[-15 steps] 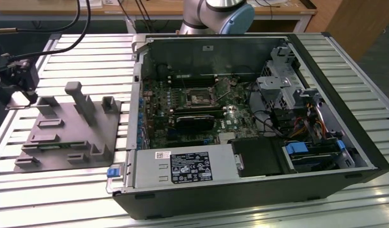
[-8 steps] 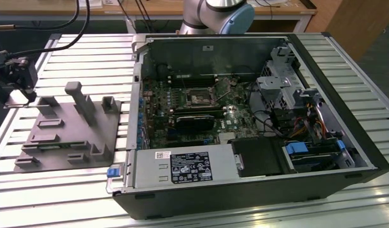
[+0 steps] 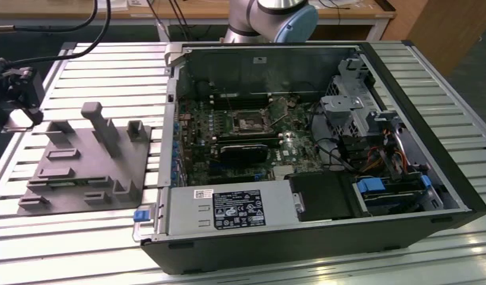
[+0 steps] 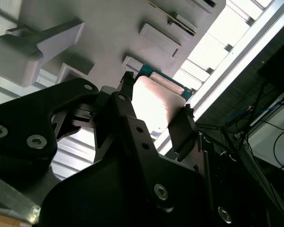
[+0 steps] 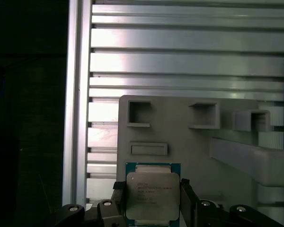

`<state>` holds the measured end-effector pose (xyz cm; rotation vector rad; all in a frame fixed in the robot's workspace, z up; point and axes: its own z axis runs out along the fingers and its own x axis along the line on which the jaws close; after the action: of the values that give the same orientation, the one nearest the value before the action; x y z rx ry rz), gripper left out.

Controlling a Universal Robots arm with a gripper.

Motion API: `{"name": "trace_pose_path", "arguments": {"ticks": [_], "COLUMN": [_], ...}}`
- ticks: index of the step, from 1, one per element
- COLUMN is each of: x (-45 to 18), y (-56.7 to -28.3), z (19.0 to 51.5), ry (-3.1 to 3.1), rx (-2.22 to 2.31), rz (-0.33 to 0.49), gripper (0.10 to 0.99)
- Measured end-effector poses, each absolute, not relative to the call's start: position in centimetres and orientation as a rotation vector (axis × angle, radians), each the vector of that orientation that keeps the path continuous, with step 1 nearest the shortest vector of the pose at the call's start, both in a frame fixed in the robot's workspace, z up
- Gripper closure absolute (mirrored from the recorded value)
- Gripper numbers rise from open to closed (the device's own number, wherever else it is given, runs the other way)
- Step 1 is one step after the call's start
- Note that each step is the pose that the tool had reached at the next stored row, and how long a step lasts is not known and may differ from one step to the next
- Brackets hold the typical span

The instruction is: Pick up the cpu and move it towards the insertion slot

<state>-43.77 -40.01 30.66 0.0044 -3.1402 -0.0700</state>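
claw (image 5: 151,201) clamped on cpu (image 5: 153,187) | near grey fixture (image 5: 203,151) | slatted metal table (image 5: 180,61) | wooden desk (image 3: 211,9) behind

cpu (image 5: 153,198) between tool (image 5: 151,187) fingers, over fixture (image 5: 203,151)

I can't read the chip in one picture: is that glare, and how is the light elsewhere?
Second wrist view: yes, glare washes the flat, square, silvery-grey metal cpu white. First wrist view: the cpu is evenly lit, print showing, beside a black unlit area. Exterior view: the open black computer case is dim inside, the slatted metal table around it bright.
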Motion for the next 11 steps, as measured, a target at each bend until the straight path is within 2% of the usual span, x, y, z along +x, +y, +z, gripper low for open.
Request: {"name": "trace_pose_path", "arguments": {"ticks": [11], "x": [-43.77], "y": [-40.01], "z": [31.53], "ry": [-3.140], "rx": [0.003], "rz": [-0.070], "gripper": [0.541]}}
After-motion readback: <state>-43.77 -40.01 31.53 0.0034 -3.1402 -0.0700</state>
